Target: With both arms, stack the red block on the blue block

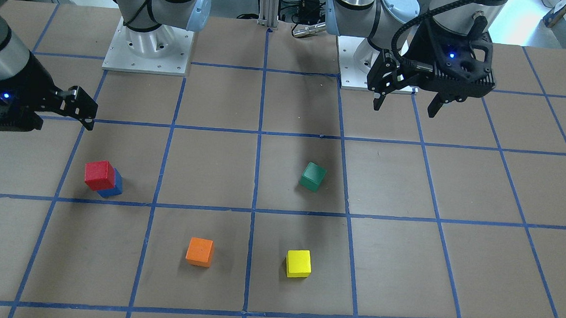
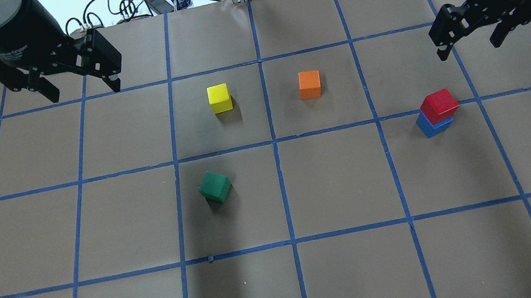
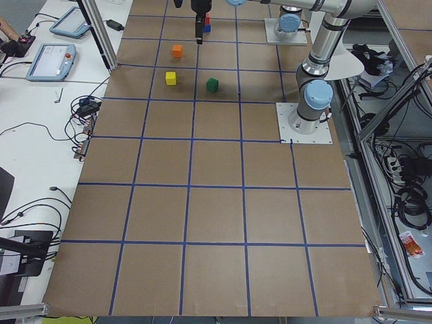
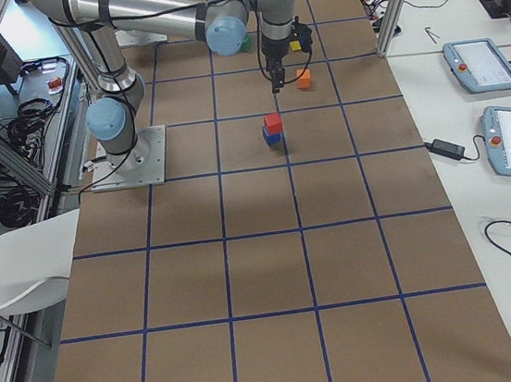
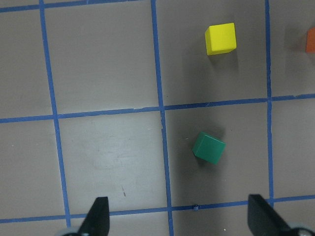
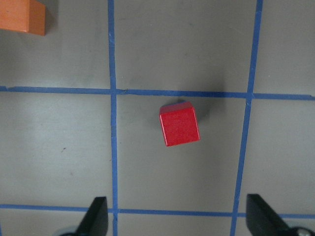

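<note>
The small matte red block (image 2: 439, 105) rests on the small matte blue block (image 2: 434, 127) at about 3 o'clock on the brown paper-covered table (image 2: 336, 185), so the stack looks made. The risk now is to the stack itself. The red block sits twisted and shifted toward 1 o'clock on its base, with a blue edge showing at 7 o'clock. How much it overhangs is hard to judge, since the right wrist view hides nearly all the blue. A jolt to the table or a low sweep by an arm could slide it off.

The black two-finger right gripper (image 2: 467, 48) hangs at 1 o'clock from the stack, fingers spread and empty, apart from both blocks. The black two-finger left gripper (image 2: 84, 90) hangs at 10 o'clock of the table, also spread and empty.

All the cubes are sharp-edged with flat, dull painted faces that should grip each other fairly well. The green cube (image 2: 215, 186), the yellow cube (image 2: 219, 98) and the orange cube (image 2: 310, 84) lie well apart from the stack. Blue tape lines grid the smooth paper
</note>
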`<action>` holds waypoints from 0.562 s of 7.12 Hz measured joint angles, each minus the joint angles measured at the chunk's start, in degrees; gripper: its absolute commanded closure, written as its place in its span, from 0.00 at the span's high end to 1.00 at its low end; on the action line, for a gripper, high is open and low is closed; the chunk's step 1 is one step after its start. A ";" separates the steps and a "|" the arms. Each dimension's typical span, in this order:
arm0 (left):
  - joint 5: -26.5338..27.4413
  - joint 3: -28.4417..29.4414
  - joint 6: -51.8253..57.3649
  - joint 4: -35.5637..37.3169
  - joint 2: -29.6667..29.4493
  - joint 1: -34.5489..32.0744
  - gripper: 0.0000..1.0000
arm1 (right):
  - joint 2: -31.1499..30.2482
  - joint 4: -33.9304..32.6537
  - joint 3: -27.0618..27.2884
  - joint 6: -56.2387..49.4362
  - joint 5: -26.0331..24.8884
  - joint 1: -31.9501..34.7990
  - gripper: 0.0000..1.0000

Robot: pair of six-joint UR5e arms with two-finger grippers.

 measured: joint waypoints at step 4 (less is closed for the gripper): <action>0.01 -0.13 0.00 0.06 0.05 0.00 1.00 | -0.26 -0.32 -1.28 6.05 -2.24 6.95 1.00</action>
